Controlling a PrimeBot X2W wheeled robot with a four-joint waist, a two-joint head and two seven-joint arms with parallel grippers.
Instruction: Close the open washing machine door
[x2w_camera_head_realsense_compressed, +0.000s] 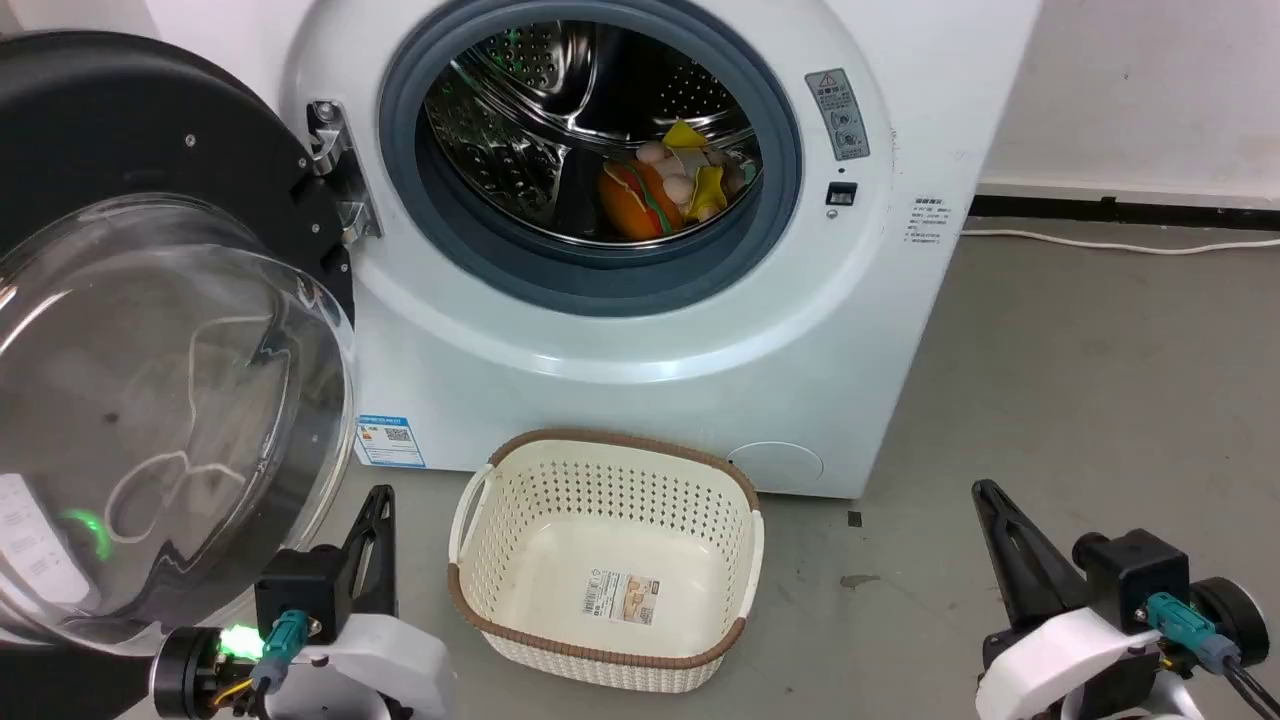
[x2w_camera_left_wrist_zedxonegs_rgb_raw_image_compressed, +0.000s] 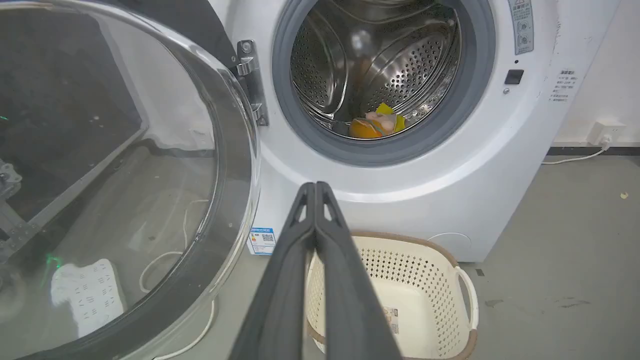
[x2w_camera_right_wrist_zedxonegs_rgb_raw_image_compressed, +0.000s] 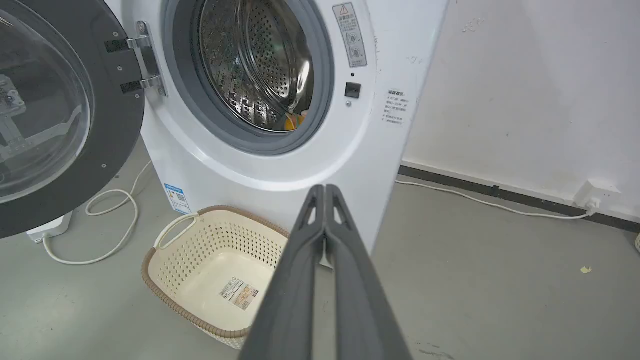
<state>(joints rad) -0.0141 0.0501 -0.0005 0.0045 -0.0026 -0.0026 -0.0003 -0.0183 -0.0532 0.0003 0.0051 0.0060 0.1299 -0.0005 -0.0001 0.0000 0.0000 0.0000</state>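
Note:
The white washing machine (x2w_camera_head_realsense_compressed: 640, 340) stands ahead with its steel drum (x2w_camera_head_realsense_compressed: 540, 120) exposed; toys (x2w_camera_head_realsense_compressed: 665, 185) lie inside. The washing machine door (x2w_camera_head_realsense_compressed: 150, 400) hangs wide open at the left on its metal hinge (x2w_camera_head_realsense_compressed: 335, 165), black rim around a bulging clear glass bowl. My left gripper (x2w_camera_head_realsense_compressed: 383, 492) is shut and empty at the lower left, just right of the door's lower edge, apart from it. The left wrist view has the door (x2w_camera_left_wrist_zedxonegs_rgb_raw_image_compressed: 125, 175) to the left of the shut gripper (x2w_camera_left_wrist_zedxonegs_rgb_raw_image_compressed: 315, 186). My right gripper (x2w_camera_head_realsense_compressed: 985, 488) is shut and empty at the lower right, over the floor.
A cream perforated basket (x2w_camera_head_realsense_compressed: 740, 500) with a brown rim sits empty on the grey floor in front of the washer, between my grippers. A white cable (x2w_camera_right_wrist_zedxonegs_rgb_raw_image_compressed: 110, 225) and a power strip (x2w_camera_left_wrist_zedxonegs_rgb_raw_image_compressed: 87, 295) lie under the door. A wall socket (x2w_camera_right_wrist_zedxonegs_rgb_raw_image_compressed: 595, 195) and cord run along the right wall.

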